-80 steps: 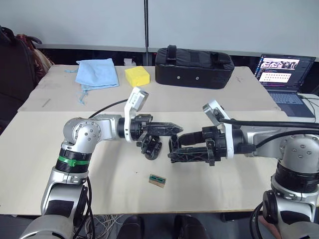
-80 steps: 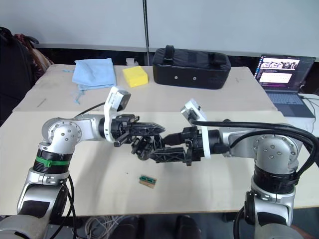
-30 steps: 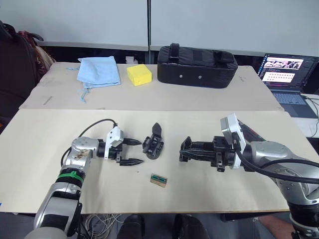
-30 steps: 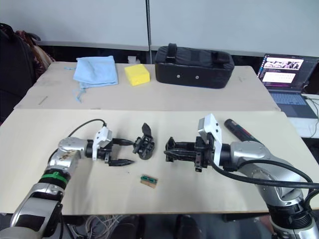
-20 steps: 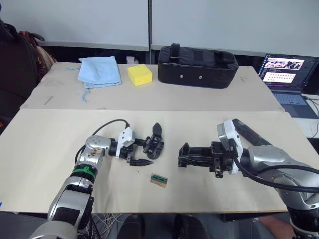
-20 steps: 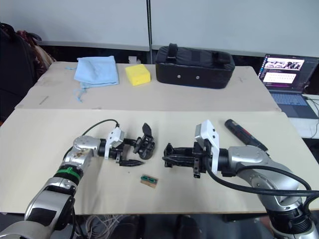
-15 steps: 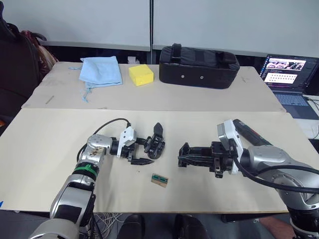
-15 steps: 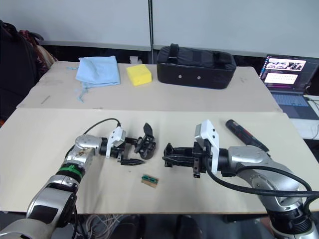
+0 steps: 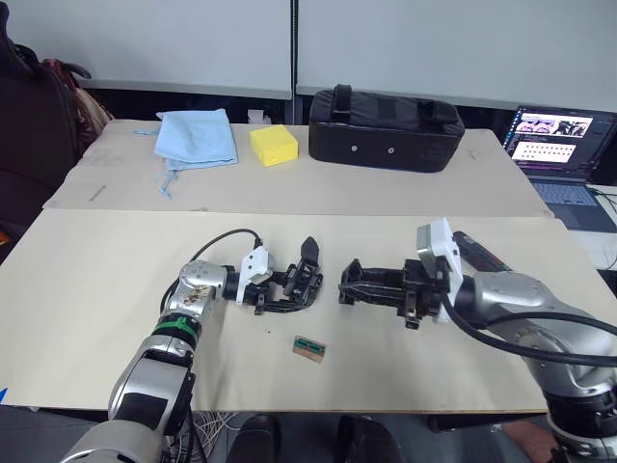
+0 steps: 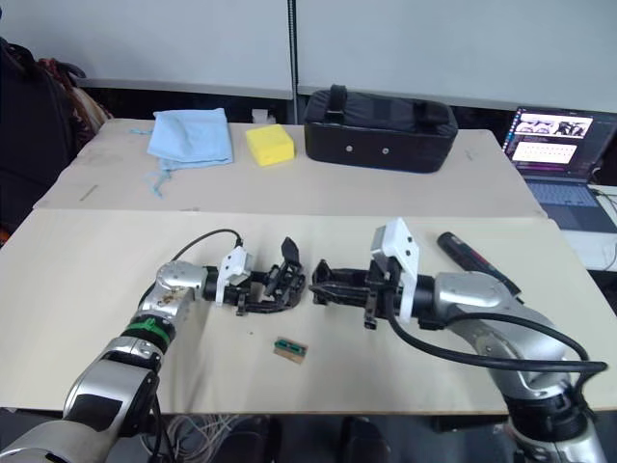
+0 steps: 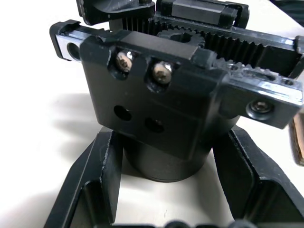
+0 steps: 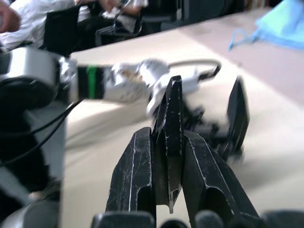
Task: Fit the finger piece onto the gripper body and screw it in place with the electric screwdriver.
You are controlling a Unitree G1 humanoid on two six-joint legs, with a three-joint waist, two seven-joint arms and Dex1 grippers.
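The gripper body (image 11: pixel 161 95) stands on the table (image 9: pixel 96 289) with its pointed finger up. My left gripper (image 9: pixel 287 295) reaches in from the left, and its fingers (image 11: pixel 90 190) sit against both sides of the stubby round base. My right gripper (image 9: pixel 353 289) is shut on the finger piece (image 12: pixel 170 123), a black wedge clamped between its two fingers. It is held upright, a short gap to the right of the gripper body. The electric screwdriver (image 10: pixel 472 260) lies on the table behind my right arm.
A small green-and-brown piece (image 9: pixel 309 347) lies in front of the gripper body. At the back are a black bag (image 9: pixel 386 116), a yellow sponge (image 9: pixel 273 145) and a blue cloth (image 9: pixel 198 138). A laptop (image 9: pixel 559 154) stands at the far right.
My left gripper has slid right up to the gripper body and narrowed around its base. My right gripper has carried the finger piece a little left, closer to the body.
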